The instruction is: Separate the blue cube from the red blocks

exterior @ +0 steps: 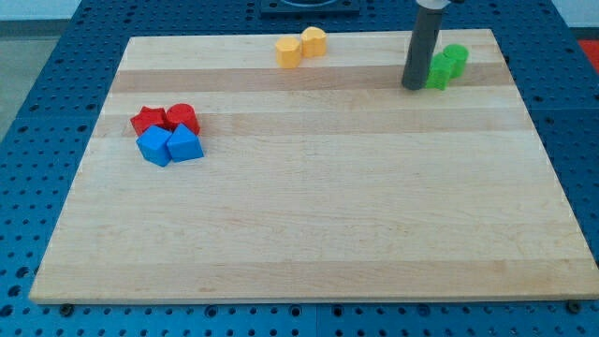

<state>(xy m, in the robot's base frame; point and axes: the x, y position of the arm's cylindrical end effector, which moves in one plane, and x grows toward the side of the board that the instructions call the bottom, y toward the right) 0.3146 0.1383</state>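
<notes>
Two green blocks (447, 65) sit touching my tool, a bare rod grasping nothing, tip (413, 87) on the table (328, 215). Yellow blocks (301, 47) sit off toward the view's left. Way further left, the blue cube (155, 146) hugs the red blocks (166, 119).

This looks like a robotics lab bench: a pale wooden board (309, 187) lies flat on a blue metal plate (37, 122) drilled with a regular grid of mounting holes, the kind used for fixing test rigs. A straight dark rod (423, 47) comes down toward the board at about one o'clock, and small coloured toy-like blocks sit in tidy clusters at about one, twelve and ten o'clock, which suits a set-up experiment rather than a home or shop.
</notes>
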